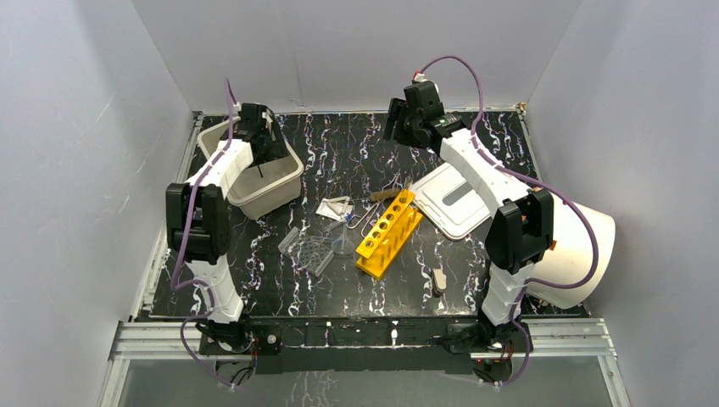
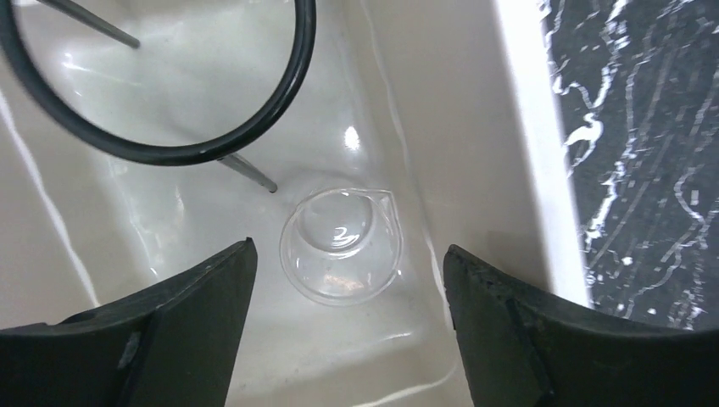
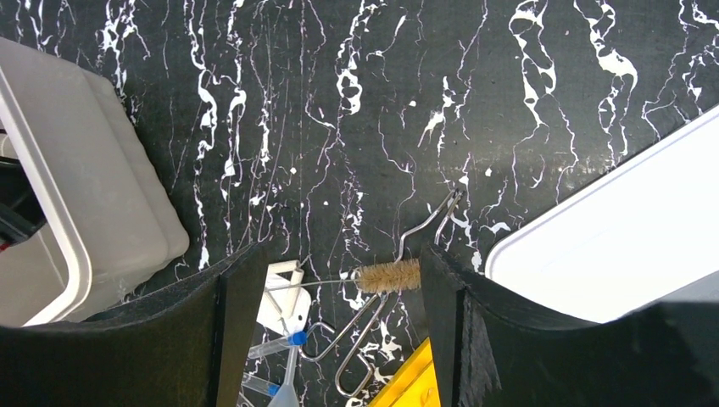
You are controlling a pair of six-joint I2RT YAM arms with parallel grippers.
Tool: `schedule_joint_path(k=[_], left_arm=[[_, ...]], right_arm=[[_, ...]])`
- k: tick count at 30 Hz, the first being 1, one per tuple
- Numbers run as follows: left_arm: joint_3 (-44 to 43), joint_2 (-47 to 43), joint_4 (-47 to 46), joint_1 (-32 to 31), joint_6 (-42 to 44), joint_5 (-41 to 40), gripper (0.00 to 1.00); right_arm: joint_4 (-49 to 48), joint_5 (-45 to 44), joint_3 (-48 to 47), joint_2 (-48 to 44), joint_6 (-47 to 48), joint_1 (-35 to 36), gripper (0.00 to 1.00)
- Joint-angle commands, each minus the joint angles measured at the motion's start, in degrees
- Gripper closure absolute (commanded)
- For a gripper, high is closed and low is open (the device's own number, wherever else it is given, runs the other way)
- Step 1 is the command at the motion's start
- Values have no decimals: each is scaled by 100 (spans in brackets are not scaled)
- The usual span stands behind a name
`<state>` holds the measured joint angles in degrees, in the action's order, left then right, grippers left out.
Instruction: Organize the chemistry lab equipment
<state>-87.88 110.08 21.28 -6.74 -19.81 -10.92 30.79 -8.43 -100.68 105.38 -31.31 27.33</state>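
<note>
My left gripper (image 2: 348, 246) hangs open inside the beige bin (image 2: 475, 127), nothing between its fingers. A small clear beaker (image 2: 341, 246) lies on the bin floor just beyond the fingertips, touching neither. Beside it rests the black wire loop (image 2: 212, 148) with thin metal legs. My right gripper (image 3: 341, 250) stands open high over the table's far middle. Below it lie a bristle brush (image 3: 388, 276), a metal wire clamp (image 3: 373, 331), blue-capped tubes (image 3: 271, 346) and a corner of the yellow tube rack (image 3: 407, 386). The rack (image 1: 388, 233) sits mid-table, with the clear ridged tray (image 1: 307, 248) and funnel (image 1: 342, 246) to its left.
The bin (image 1: 280, 188) stands at the far left. Its white slotted lid (image 1: 458, 199) lies flat right of the rack. A big white cylinder (image 1: 581, 246) lies at the right edge behind the right arm. A small brownish item (image 1: 438, 280) sits near the front.
</note>
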Motion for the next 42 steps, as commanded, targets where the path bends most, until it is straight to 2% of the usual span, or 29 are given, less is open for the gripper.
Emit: schedule_joint_path(k=[1,7,11,19,26,29,31,39,42], left_arm=[[-292,-839,408,15,-79,-42,18],[-99,-1652,803,15,-168,326,12],[127,-2207,936,24,-9,321,2],[161,-2866,1116,33,48,930,2],[461,-3177,1069,33,-116,1471,2],[482,-3195,1077,33,-150,1542,2],[469,-3195,1073,33,-153,1572,2],[325,-3025,1076,33,-218,1722,2],[289,-2994,1083,33,-199,1733,2]], right_arm=[[67,194,-429,15,277,-3,25],[191,282,-542,34,552,252,24],[330,215,-544,93,715,695,26],[686,168,-301,292,654,1636,28],[932,88,-209,712,413,1939,34],[1125,-265,-362,995,88,1923,40],[1289,-476,-561,1185,-235,1917,41],[1428,-1251,-926,1791,-1667,1899,39],[1582,-1318,-968,1905,-2029,1858,33]])
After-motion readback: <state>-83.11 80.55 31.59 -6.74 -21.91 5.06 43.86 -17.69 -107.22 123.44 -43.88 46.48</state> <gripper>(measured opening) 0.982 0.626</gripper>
